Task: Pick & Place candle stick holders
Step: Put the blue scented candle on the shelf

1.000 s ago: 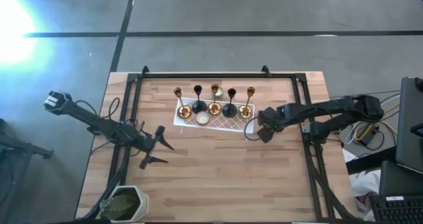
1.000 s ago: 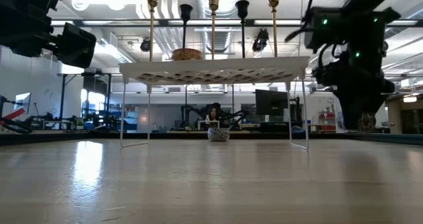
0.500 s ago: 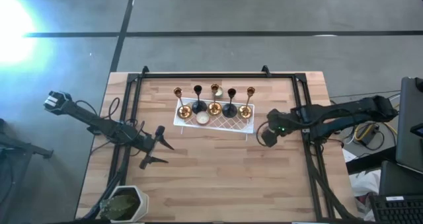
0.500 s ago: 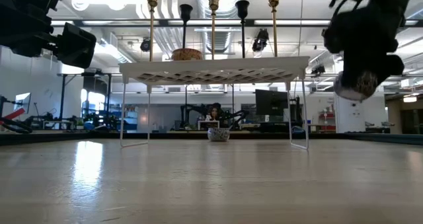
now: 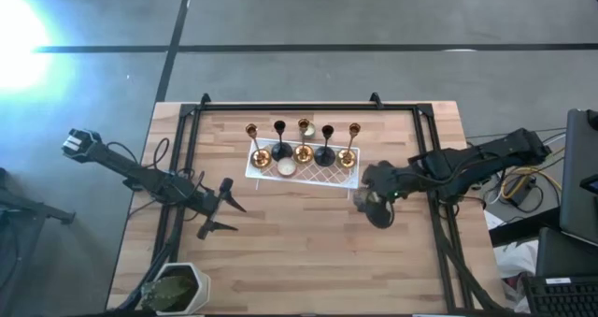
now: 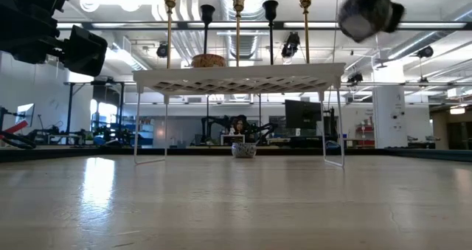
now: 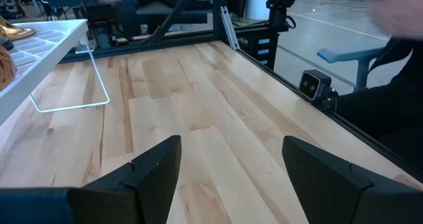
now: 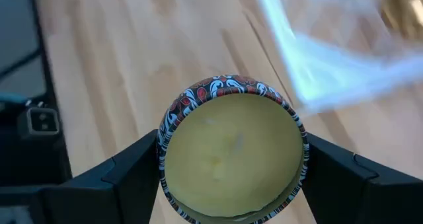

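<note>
Gripping a round candle tin (image 8: pixel 232 150) with a patterned rim, the right gripper (image 5: pixel 377 203) hangs above the table (image 5: pixel 308 252) just beside the white tray (image 5: pixel 329 175). Five candle holders (image 5: pixel 303 143) stand in a row on that tray, apparently three gold and two black. The left gripper (image 5: pixel 222 209) waits open, well apart on the table's left.

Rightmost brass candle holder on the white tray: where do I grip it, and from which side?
Grip the rightmost brass candle holder on its slim upright stem, above the round base, coming from the right of the white tray: nothing stands beside it there, but a black holder crowds its left.
</note>
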Tool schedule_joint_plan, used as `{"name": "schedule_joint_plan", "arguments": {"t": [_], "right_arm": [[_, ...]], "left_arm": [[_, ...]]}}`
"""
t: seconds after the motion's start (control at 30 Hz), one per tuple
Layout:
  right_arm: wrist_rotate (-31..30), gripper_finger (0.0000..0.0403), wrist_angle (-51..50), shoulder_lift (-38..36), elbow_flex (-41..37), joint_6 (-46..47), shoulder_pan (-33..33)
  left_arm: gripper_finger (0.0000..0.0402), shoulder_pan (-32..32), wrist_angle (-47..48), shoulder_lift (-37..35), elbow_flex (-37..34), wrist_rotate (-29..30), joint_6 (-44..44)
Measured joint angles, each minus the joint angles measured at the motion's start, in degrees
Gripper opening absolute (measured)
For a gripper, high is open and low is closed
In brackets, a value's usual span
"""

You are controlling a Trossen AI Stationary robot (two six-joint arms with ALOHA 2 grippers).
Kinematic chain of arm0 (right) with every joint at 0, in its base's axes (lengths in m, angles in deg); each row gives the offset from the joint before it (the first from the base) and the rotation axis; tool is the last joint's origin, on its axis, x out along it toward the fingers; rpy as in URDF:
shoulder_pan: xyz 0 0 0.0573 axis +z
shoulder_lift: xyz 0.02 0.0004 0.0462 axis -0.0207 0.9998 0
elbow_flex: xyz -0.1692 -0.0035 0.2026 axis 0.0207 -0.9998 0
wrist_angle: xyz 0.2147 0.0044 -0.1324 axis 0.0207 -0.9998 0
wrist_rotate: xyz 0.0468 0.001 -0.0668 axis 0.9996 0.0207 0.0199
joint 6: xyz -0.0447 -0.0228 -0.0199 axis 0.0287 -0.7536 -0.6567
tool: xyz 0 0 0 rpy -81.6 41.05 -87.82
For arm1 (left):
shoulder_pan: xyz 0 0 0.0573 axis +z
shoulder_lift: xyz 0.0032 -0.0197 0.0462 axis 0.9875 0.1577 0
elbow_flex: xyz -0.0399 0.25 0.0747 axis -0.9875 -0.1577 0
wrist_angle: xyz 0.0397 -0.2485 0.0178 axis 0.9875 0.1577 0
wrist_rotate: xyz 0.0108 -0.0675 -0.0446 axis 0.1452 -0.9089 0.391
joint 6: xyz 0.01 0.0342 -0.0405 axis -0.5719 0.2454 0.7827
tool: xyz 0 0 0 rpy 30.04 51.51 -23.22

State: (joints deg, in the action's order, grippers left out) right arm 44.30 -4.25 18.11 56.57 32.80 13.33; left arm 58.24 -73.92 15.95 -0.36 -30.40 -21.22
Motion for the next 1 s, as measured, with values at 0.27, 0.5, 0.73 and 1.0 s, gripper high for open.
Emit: {"name": "schedule_joint_plan", "arguments": {"t": [0.27,0.5,0.73,1.0], "right_arm": [[0.04,0.0286,-4.02,9.14,14.48,-17.54,1.15],[-2.60,0.0286,-7.40,13.60,22.99,-27.46,1.10],[-4.49,0.0286,-7.70,14.75,26.18,-31.98,1.10],[-4.94,0.0286,-9.16,14.75,26.23,-32.42,1.08]], "left_arm": [[0.0268,-0.01,0.00,0.00,-0.02,-0.02,0.00],[0.0268,0.01,0.02,0.01,-0.04,-0.01,0.00],[0.0268,0.01,0.07,0.02,-0.05,0.00,0.00],[0.0268,0.01,0.24,0.02,-0.06,-0.02,0.00]]}}
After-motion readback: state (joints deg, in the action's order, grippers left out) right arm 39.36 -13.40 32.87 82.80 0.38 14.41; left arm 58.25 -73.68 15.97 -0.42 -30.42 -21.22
